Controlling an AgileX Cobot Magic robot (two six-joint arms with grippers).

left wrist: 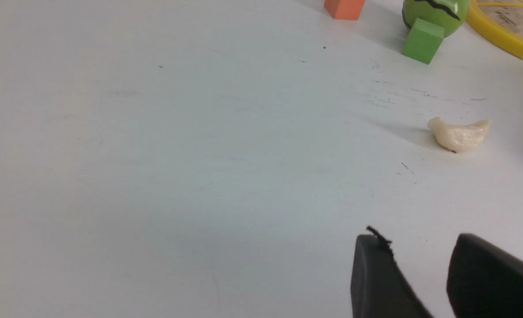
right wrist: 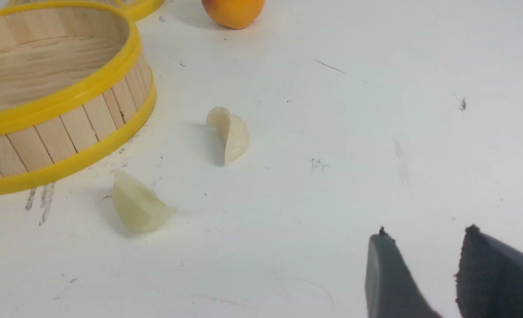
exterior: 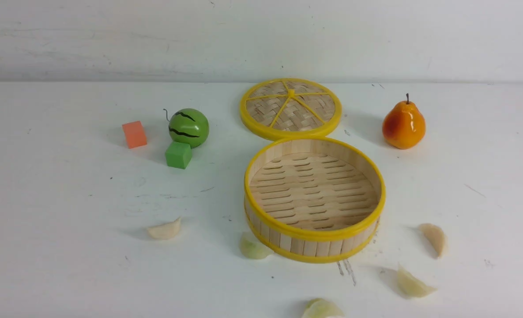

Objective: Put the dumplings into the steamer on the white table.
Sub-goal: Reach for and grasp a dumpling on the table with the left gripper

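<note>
- Left end effector is hanging over the desk, fingers parted and empty; only its tips are showing.
- Leftmost dumpling is lying well left of the steamer, stretching left to right.
- Second dumpling is sitting just beside the steamer's near wall; contact unclear.
- Third dumpling is getting cut off at the front view's lower edge.
- Fourth dumpling and fifth dumpling are lying right of the steamer, the fifth running near to far.
- Right end effector is hanging likewise, fingers apart, empty.
</note>
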